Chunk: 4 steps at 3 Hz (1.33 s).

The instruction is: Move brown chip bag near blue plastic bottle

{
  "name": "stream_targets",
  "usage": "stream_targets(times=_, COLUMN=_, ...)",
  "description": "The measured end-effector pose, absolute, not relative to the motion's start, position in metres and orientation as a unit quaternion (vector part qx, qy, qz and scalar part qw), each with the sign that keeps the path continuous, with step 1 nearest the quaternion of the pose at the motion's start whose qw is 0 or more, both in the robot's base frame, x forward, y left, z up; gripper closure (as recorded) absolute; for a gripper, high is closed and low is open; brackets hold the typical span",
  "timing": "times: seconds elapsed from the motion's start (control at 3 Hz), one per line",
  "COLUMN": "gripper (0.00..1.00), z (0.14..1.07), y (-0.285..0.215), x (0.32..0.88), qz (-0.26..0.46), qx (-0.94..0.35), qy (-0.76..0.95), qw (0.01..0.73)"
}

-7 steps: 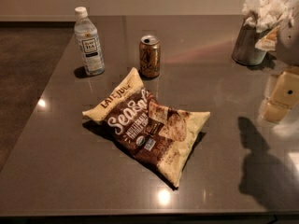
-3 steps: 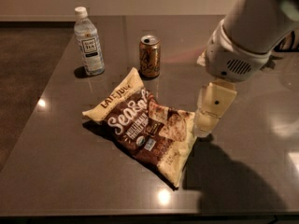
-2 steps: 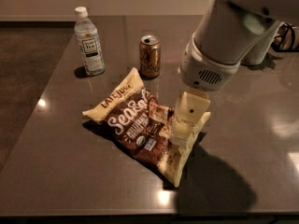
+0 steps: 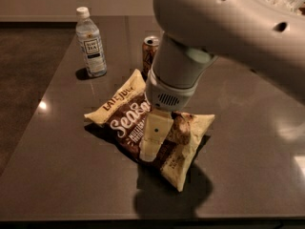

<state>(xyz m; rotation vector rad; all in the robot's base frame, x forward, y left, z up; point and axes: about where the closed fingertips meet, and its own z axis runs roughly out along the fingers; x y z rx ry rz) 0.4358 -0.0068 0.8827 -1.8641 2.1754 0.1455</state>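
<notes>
Chip bag (image 4: 125,120) lies flat mid worktop (image 4: 57,171), well apart from bottle (image 4: 91,44) at far left. End effector (image 4: 155,138) is poised directly over bag middle; contact not confirmed, and released or clenched cannot be told. Step judged: approach for grasp, bag not yet lifted. Next move calls for firm pinch on crinkly film, lift, carry toward far left, set-down beside bottle. Can (image 4: 150,49) stands just behind bag, right of bottle; to be skirted. Upright bottle judged easily toppled.
</notes>
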Motion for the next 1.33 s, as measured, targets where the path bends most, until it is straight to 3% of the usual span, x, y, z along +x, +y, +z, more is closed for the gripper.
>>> stream_targets(times=0.33, gripper=0.17, z=0.866, y=0.007, x=0.442, qz=0.036, qx=-0.641, qy=0.757, qw=0.121)
stream_targets(times=1.33, gripper=0.87, z=0.878, y=0.038, x=0.461, qz=0.044, qx=-0.635, qy=0.763, qw=0.115)
